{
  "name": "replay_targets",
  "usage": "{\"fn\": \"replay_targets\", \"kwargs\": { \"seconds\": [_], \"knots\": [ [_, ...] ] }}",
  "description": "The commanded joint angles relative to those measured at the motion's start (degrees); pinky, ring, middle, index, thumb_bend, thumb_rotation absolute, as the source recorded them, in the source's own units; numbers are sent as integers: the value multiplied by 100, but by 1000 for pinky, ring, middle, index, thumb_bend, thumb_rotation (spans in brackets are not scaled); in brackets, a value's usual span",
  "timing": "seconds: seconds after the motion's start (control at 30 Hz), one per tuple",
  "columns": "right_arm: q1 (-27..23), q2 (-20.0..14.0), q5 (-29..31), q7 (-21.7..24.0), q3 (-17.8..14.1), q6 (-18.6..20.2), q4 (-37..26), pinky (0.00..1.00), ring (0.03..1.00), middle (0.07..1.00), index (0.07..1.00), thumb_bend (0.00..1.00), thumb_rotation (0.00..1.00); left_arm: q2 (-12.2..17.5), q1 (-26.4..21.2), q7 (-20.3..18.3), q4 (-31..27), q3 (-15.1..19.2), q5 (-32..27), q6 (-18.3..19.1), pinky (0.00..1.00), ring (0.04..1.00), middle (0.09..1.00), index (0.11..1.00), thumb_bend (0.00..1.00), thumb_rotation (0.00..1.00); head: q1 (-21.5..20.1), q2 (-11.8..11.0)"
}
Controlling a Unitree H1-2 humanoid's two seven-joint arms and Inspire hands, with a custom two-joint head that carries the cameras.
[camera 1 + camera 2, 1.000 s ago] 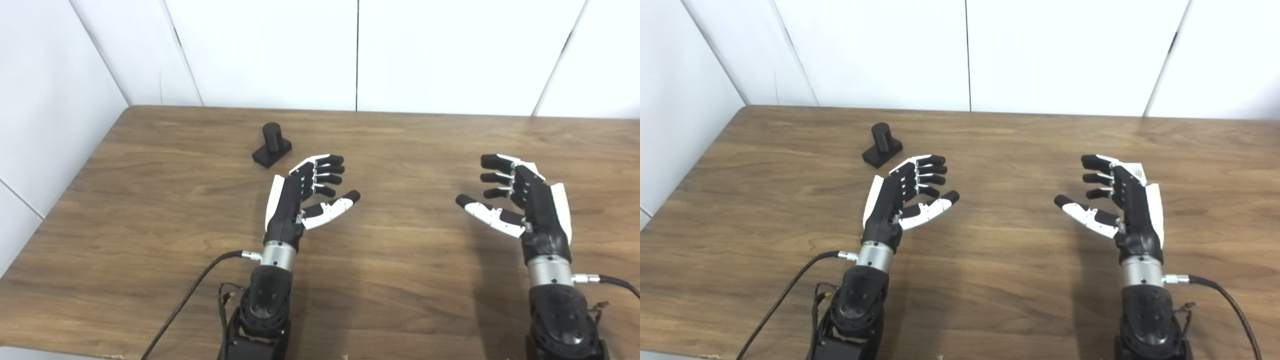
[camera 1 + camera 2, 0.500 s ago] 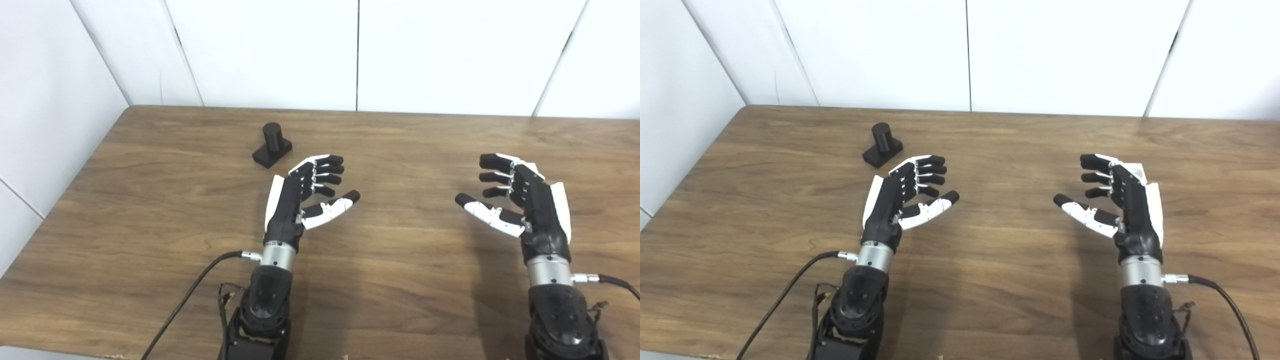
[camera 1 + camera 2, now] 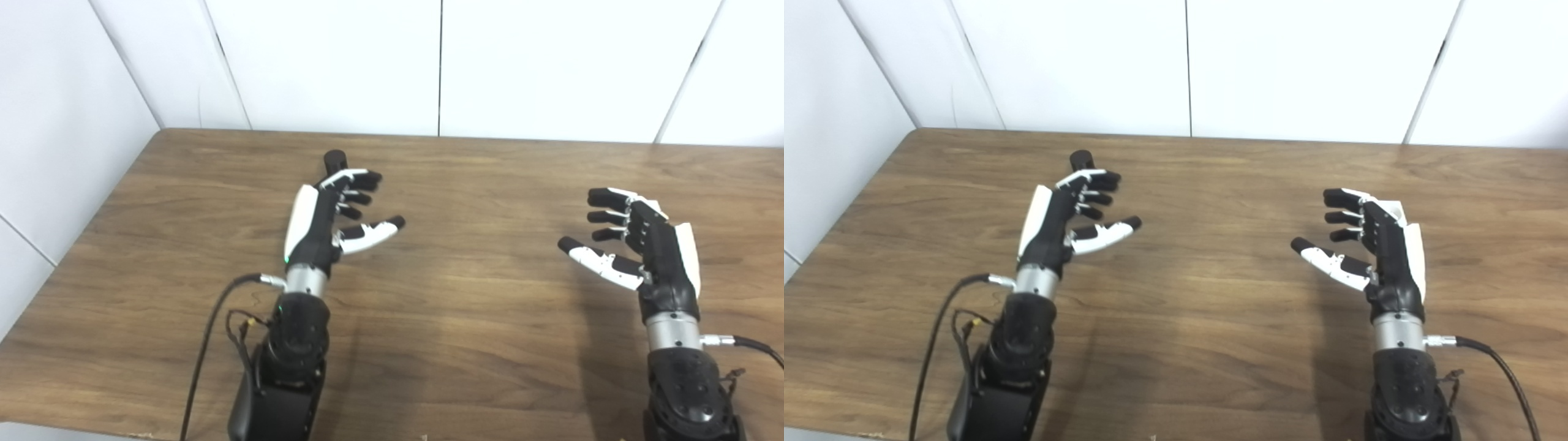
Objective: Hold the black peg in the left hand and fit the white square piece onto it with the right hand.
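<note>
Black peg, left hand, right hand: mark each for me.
black peg (image 3: 335, 160), left eye view, on its rounded top above the fingers.
left hand (image 3: 327, 214), left eye view, on the palm.
right hand (image 3: 1381, 242), right eye view, on the palm.

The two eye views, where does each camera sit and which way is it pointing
Left eye view: on the head, looking down and forward over the wooden table to the white wall; left hand and right hand rise from the bottom edge.
Right eye view: beside it, a little to the right, same aim; the scene sits slightly further left in the picture.
Shared: both hands open, and the black peg, mostly hidden behind the left hand's fingers. No white piece shows in either.
</note>
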Motion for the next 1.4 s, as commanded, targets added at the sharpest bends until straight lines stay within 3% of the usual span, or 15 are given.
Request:
{"fn": "replay_targets", "kwargs": {
  "seconds": [0.0, 0.1, 0.27, 0.43, 0.6, 0.8, 1.1, 1.17, 1.3, 1.37],
  "knots": [
    [-249, -9, -22, -69, -9, -217, -90, 552, 664, 710, 679, 675, 97, 159, -339, -85, -202, 17, 107, 131, 548, 670, 720, 668, 707, 125, -6, -8],
    [-262, -20, -61, -81, 6, -245, -72, 560, 666, 711, 680, 676, 103, 368, -546, -186, -151, -8, 265, 356, 532, 663, 713, 667, 726, 165, -35, -16],
    [-262, -1, -92, -80, 12, -184, -106, 578, 670, 709, 680, 678, 100, 759, -864, -522, -58, -108, 1081, 579, 561, 672, 707, 672, 733, 242, -49, -21],
    [-264, -6, -122, -89, 11, -212, -97, 577, 667, 707, 679, 681, 107, 837, -1193, -1180, -19, 150, 2268, 582, 495, 667, 730, 660, 735, 269, -43, -29],
    [-271, 31, -115, -93, 11, -179, -89, 574, 671, 709, 680, 680, 115, 943, -1519, -1819, 45, 268, 3318, 581, 499, 705, 774, 667, 736, 311, -41, -43],
    [-268, 62, -109, -125, 4, -225, -47, 564, 664, 704, 678, 682, 106, 1298, -1855, -2147, 299, 168, 3829, 575, 541, 742, 796, 677, 744, 346, -49, -52],
    [-239, 54, -49, -139, 9, -280, -31, 574, 677, 714, 682, 673, 100, 1845, -2159, -2091, 1040, -267, 3979, 527, 509, 733, 784, 644, 764, 364, -75, -52],
    [-237, 54, -51, -142, 11, -285, -27, 563, 674, 715, 681, 672, 98, 1990, -2242, -2105, 1300, -451, 4146, 503, 541, 740, 784, 635, 792, 381, -75, -52],
    [-227, 52, -57, -127, 9, -229, -59, 585, 687, 714, 684, 668, 97, 2189, -2432, -2183, 1766, -807, 4523, 534, 761, 839, 843, 656, 843, 470, -103, -54],
    [-222, 47, -47, -129, 0, -243, -64, 591, 691, 714, 682, 670, 92, 2248, -2530, -2285, 1936, -943, 4654, 547, 823, 874, 866, 659, 861, 488, -107, -51]
  ]
}}
